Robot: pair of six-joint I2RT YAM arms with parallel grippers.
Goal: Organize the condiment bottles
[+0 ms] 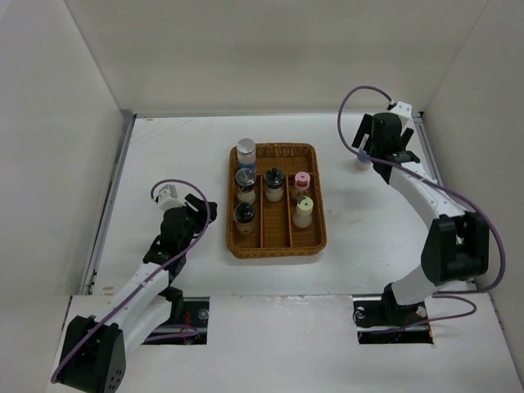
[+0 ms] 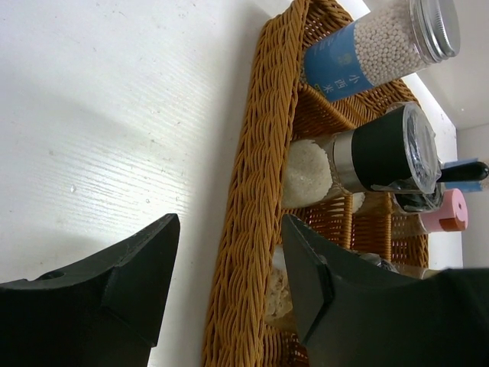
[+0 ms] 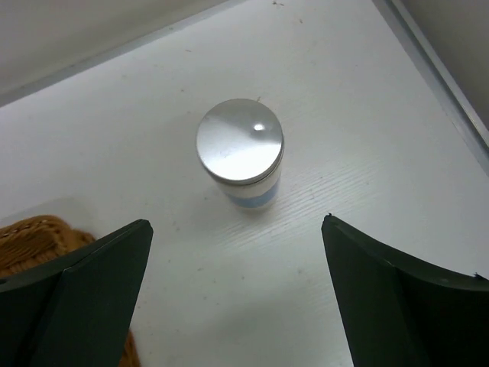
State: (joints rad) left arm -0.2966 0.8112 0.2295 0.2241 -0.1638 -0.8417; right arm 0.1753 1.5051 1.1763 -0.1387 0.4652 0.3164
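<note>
A brown wicker tray (image 1: 237, 246) holds several condiment bottles: a silver-topped one with a blue label (image 1: 246, 150), dark-capped jars (image 1: 273, 182), a pink-capped one (image 1: 302, 182) and a cream-capped one (image 1: 304, 211). One more silver-topped bottle (image 3: 240, 153) stands upright on the table at the back right (image 1: 361, 160). My right gripper (image 3: 237, 225) hangs above it, wide open and not touching it. The left gripper (image 2: 229, 222) stands partly open just left of the tray, its fingers framing the left rim (image 2: 256, 176) without gripping it.
White walls close in the table on three sides, with a metal rail (image 1: 426, 139) close to the right of the right gripper. The tray's corner (image 3: 38, 241) lies to the left of the lone bottle. Bare table lies between tray and right arm (image 1: 360, 221).
</note>
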